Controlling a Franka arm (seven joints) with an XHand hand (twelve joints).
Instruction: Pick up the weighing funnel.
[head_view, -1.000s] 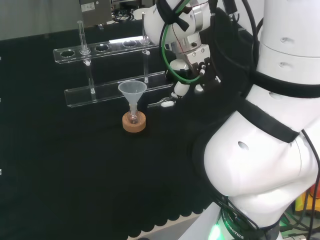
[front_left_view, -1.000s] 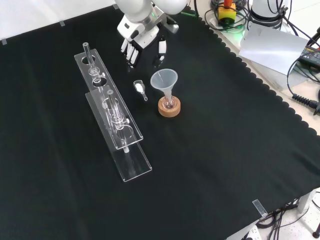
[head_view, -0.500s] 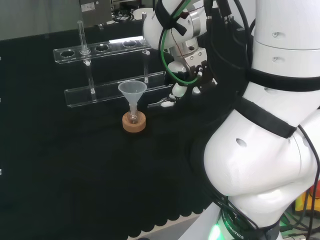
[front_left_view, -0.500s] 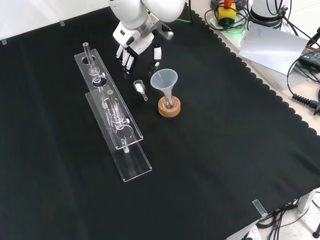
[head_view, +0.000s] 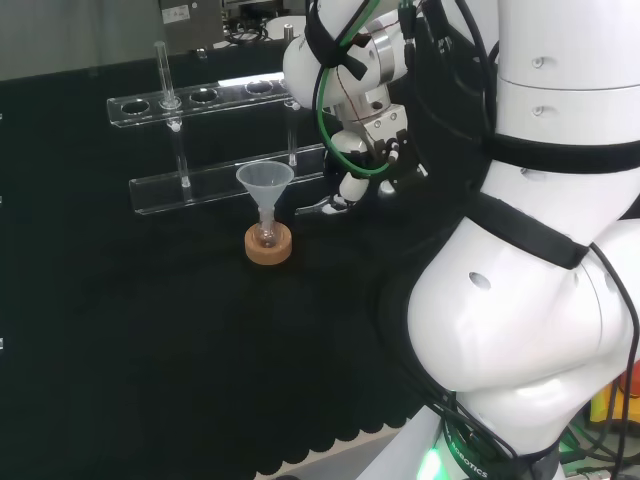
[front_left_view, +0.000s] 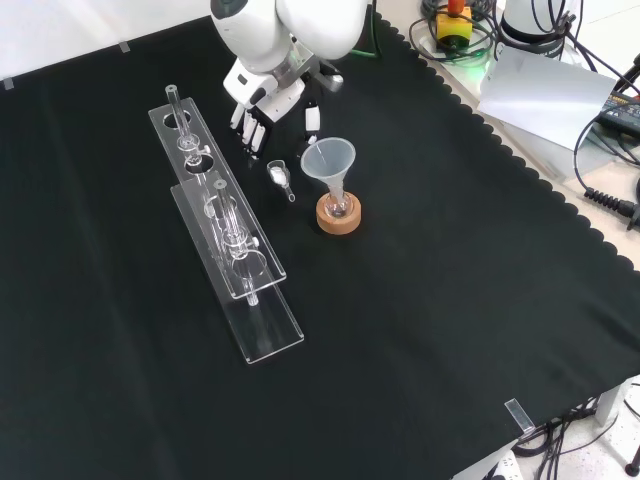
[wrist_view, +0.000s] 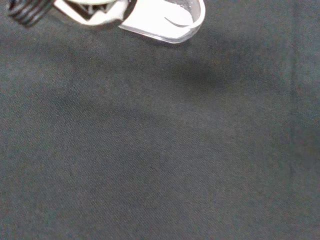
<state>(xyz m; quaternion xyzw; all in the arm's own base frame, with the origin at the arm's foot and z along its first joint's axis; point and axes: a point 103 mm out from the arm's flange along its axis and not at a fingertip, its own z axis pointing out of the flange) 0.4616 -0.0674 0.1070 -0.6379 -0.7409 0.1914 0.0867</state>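
- Weighing funnel (front_left_view: 279, 178) lies flat on the counter (front_left_view: 450, 300), between the rack (front_left_view: 225, 230) and the funnel (front_left_view: 329, 160) in the front view, a little white powder in it.
- Left: the rack's long edge runs near, so there is little room that way.
- Just behind it the hand (front_left_view: 262, 110) hovers, fingers (front_left_view: 250, 125) straight and spread, holding nothing, probably poised to straddle it.
- Right: the funnel stands close, and a stray knock could tip it.
- Bare cloth towards the viewer leaves open room.

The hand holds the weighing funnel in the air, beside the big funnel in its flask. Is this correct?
Not quite. The front view shows the weighing funnel lying on the cloth, beside the funnel in its flask; the open hand near it holds nothing.
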